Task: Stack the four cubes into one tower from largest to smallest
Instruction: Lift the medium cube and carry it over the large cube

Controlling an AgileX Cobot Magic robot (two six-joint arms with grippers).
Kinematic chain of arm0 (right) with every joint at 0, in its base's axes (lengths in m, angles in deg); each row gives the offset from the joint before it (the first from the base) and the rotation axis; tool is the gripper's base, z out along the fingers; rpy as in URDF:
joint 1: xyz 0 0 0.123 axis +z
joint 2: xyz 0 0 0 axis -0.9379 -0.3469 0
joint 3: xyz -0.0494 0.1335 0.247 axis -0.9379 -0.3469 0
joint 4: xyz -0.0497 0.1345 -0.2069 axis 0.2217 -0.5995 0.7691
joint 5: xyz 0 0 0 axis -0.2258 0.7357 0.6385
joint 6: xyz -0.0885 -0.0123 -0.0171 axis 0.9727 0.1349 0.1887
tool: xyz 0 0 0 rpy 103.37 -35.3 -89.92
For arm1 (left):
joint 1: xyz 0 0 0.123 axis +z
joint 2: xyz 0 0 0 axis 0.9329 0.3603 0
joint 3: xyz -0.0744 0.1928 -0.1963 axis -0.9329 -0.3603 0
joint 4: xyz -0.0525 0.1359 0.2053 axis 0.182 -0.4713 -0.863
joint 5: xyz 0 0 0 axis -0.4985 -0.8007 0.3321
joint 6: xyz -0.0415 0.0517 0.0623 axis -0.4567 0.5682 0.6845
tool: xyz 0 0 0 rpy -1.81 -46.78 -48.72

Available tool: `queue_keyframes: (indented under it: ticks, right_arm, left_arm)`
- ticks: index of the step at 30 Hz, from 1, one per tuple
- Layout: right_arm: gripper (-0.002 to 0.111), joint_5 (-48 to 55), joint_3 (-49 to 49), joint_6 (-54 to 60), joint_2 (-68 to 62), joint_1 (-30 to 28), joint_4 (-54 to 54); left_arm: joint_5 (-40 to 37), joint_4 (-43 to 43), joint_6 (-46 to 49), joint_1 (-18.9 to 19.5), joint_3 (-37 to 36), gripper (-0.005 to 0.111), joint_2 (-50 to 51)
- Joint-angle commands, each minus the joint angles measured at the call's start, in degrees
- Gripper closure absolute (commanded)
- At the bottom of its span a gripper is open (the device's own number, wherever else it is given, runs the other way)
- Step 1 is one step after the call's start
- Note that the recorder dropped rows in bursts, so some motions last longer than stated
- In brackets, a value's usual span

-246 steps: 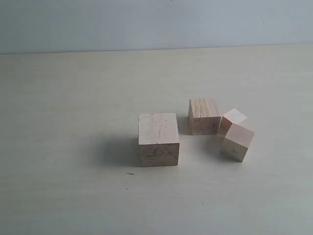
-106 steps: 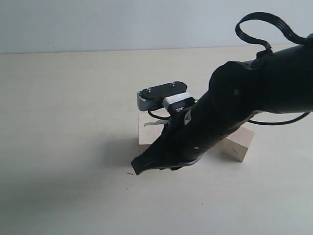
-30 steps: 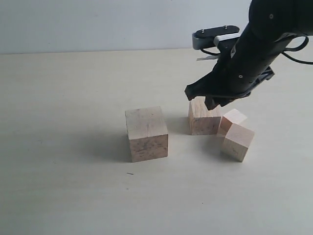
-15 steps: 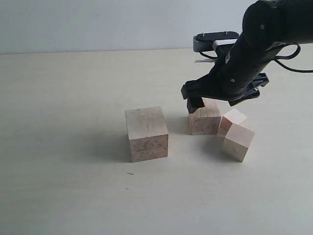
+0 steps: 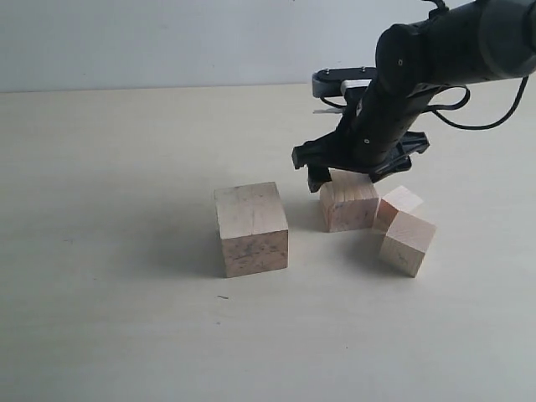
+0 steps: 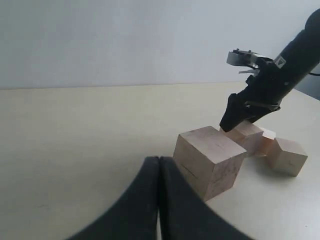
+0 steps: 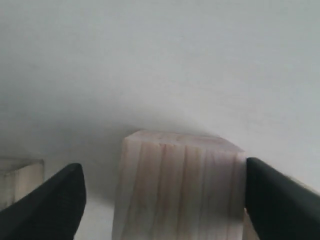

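Four pale wooden cubes lie apart on the table. The largest cube (image 5: pixel 251 228) (image 6: pixel 210 160), mottled on its front, stands left of the others. The second cube (image 5: pixel 350 207) (image 7: pixel 180 190) stands to its right. Beside that one are the smallest cube (image 5: pixel 402 199) and the third cube (image 5: pixel 408 243). My right gripper (image 5: pixel 345 178) (image 7: pixel 165 200) is open and straddles the top of the second cube; one finger (image 7: pixel 55 205) stands clear of it, the other finger (image 7: pixel 280 200) is at its edge. My left gripper (image 6: pixel 159 200) is shut and empty, held away from the cubes.
The pale tabletop (image 5: pixel 126 167) spreads wide to the left and in front of the cubes. A light wall (image 5: pixel 167 42) runs behind the table. The right arm (image 6: pixel 270 90) reaches over the group of smaller cubes.
The right gripper has come down and slightly left, from above the second cube to around its top. The cubes have not moved over the last second.
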Motion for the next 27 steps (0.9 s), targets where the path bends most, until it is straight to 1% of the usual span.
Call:
queue_keyframes:
  ticks: [1,3,5,6,7,8,12,14,16,19,23,27]
  right_arm:
    - [0.037,0.34,0.53,-0.11,-1.99,-0.24,0.63]
    - [0.041,0.43,0.53,-0.2,-2.62,-0.24,0.63]
    - [0.049,0.43,0.53,-0.2,-2.62,-0.24,1.39]
    - [0.062,0.93,0.53,-0.2,-2.31,-0.24,1.39]
    - [0.069,1.36,0.53,-0.09,-1.87,-0.24,2.01]
    - [0.08,1.9,0.53,-0.09,-0.62,-0.24,3.32]
    - [0.098,4.46,0.53,1.7,6.87,0.09,3.46]
    - [0.1,7.58,0.53,1.82,12.78,1.18,3.2]
    - [0.1,9.17,0.53,1.82,15.62,2.47,2.94]
    - [0.1,11.9,0.53,1.82,20.59,6.34,2.82]
    - [0.1,15.11,0.53,1.82,21.87,10.08,2.82]
    - [0.1,15.51,0.53,1.82,21.74,14.28,2.43]
  left_arm:
    - [0.16,0.11,0.16,0.15,-0.18,0.107,-0.38]
    - [0.16,0.11,0.16,0.15,-0.18,0.107,-0.38]
    - [0.16,0.11,0.16,0.15,-0.18,0.107,-0.38]
    - [0.16,0.11,0.16,0.15,-0.18,0.107,-0.38]
    - [0.16,0.11,0.16,0.15,-0.18,0.107,-0.38]
    - [0.16,0.11,0.16,0.15,-0.18,0.107,-0.38]
    - [0.16,0.11,0.16,0.15,-0.18,0.107,-0.38]
    - [0.16,0.11,0.16,0.15,-0.18,0.107,-0.38]
    - [0.16,0.11,0.16,0.15,-0.18,0.107,-0.38]
    - [0.16,0.11,0.16,0.15,-0.18,0.107,-0.38]
    - [0.16,0.11,0.16,0.15,-0.18,0.107,-0.38]
    - [0.16,0.11,0.16,0.15,-0.18,0.107,-0.38]
